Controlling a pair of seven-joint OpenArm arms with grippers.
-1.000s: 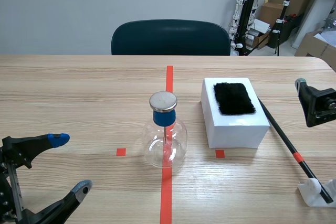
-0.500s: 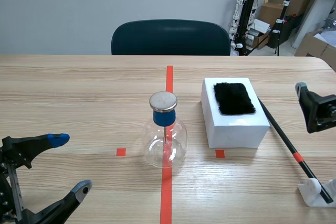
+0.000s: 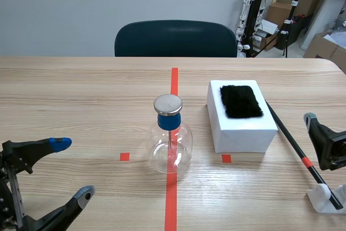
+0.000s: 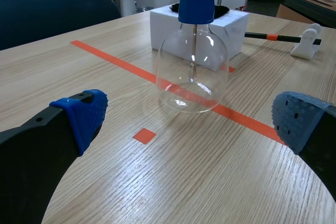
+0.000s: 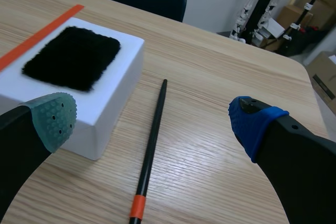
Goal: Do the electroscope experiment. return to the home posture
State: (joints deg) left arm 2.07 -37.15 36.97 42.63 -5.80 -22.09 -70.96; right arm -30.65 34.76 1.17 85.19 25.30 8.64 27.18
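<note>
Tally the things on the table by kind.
Flask: 1
Box: 1
Fur pad: 1
Rod: 1
Stand: 1
Total: 5

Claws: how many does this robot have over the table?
2. The left claw sits open near the glass flask; the right claw sits open by the black rod beside the white box.
</note>
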